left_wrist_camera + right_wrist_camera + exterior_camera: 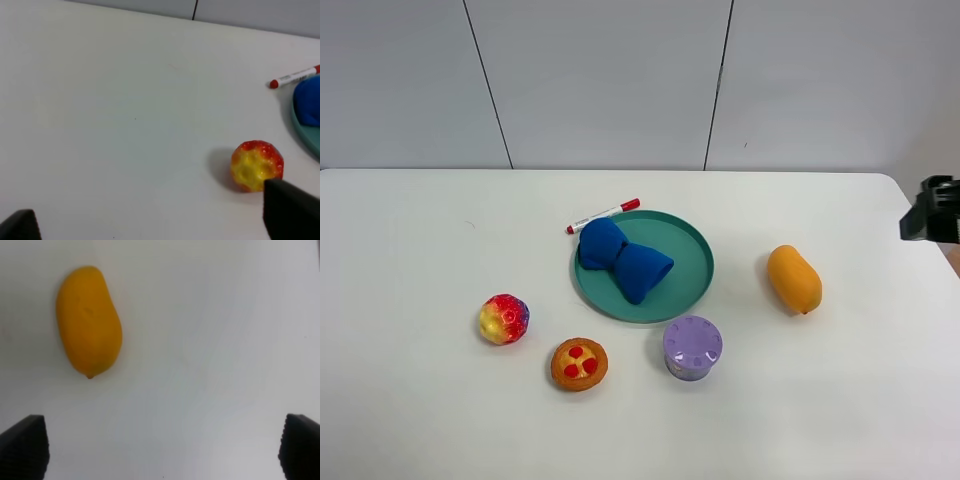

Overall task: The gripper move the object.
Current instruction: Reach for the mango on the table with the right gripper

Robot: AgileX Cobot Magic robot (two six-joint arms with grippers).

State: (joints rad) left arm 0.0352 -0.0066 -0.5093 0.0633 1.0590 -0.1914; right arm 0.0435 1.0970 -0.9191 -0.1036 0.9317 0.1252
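So far: no part of the move is being shown as done. The toy mango [794, 279] is lying untouched on the white desk [420, 250], and the approach, the grasp and the carry are all being judged as left to do.
Mango position: it is lying on its side on the right part of the desk, well apart from the teal plate [690, 275] and from the purple jar [692, 347]. Nothing is touching it.
Right gripper [160, 452]: its jaws are being held wide apart and empty. The mango is being seen ahead of them and off toward one side, not between them.
Right arm [932, 210]: only a black part is being shown at the desk's right edge, near the mango but clear of it.
Left gripper [155, 225]: its jaws are likewise being held spread with nothing in them, over bare desk beside the red-yellow ball fruit [257, 165].
Next step, as judged: the right jaws are needing to be centred across the mango's narrow width and lowered before being closed.
Risk, as judged: the smooth rounded skin may be slipping out if it is being pinched near the tapered end.
Destination: not being indicated by anything in view.
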